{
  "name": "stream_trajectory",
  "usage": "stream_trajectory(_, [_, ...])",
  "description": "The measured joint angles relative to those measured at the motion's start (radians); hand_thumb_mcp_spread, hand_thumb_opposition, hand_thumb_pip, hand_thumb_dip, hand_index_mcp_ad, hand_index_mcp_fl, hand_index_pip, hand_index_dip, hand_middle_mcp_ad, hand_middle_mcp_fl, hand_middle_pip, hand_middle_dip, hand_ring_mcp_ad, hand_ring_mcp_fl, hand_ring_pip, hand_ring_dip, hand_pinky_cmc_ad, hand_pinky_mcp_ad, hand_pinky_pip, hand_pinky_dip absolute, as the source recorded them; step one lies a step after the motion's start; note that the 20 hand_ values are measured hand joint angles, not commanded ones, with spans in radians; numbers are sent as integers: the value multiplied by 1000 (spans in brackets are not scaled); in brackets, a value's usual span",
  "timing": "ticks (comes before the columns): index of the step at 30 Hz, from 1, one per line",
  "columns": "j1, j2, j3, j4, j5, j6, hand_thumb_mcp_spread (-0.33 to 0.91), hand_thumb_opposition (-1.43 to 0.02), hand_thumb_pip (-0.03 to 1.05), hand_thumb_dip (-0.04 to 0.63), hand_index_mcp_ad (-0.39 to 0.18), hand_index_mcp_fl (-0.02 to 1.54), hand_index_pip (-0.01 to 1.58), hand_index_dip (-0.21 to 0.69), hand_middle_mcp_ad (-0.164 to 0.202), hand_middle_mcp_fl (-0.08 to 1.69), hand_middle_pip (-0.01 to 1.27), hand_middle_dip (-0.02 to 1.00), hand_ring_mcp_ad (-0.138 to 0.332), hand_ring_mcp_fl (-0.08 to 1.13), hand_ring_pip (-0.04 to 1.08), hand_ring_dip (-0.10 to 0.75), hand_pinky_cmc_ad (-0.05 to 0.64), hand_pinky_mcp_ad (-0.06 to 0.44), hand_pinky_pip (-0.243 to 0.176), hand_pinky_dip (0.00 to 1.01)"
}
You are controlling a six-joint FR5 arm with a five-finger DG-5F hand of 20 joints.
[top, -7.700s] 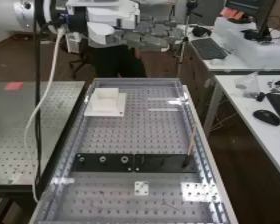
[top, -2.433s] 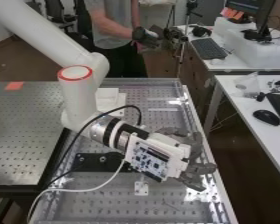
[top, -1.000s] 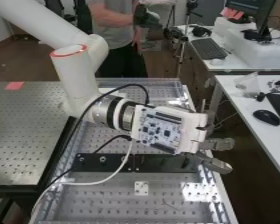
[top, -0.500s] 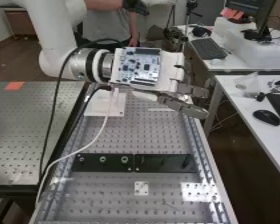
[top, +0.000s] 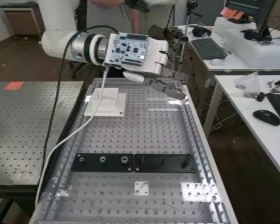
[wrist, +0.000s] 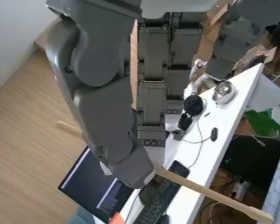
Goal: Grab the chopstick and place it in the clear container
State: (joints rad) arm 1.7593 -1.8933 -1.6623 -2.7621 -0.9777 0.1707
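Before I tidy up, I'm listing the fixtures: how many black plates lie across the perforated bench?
2, end to end: in the high view, the left black plate, with three round fittings, and the right black plate.

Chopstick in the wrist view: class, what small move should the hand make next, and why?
Probably ease the hand sideways over the pale container: its thumb and fingers pinch the chopstick, but in the high view the fingers hang to the container's right.

Here's the long grey perforated metal table [top: 124, 137], and across it run two flat black plates [top: 165, 163], end to end! Nearer the camera, a small white holed plate [top: 141, 188]; towards the far end, a white square-based block [top: 109, 105] sits upright!
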Motion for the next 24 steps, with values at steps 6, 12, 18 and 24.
stream_trajectory(6, [111,-49,56,-74,179,79,803,-1112,468,288,-80,1292,361,325,61,1361,173,621,-5,649,119,459,459,260,-2,150])
stream_trajectory(12, [165,-100,117,-180,285,162,803,-1112,468,288,-80,1292,361,328,58,1361,173,621,-5,649,119,461,463,262,10,154])
stream_trajectory(18, [206,-133,146,-306,362,295,796,-1124,468,288,-80,1292,360,328,61,1360,171,609,-5,667,120,466,461,262,17,157])
stream_trajectory(24, [245,-151,164,-378,401,378,791,-1124,468,286,-80,1292,358,330,61,1363,169,607,-5,667,120,463,463,265,19,154])
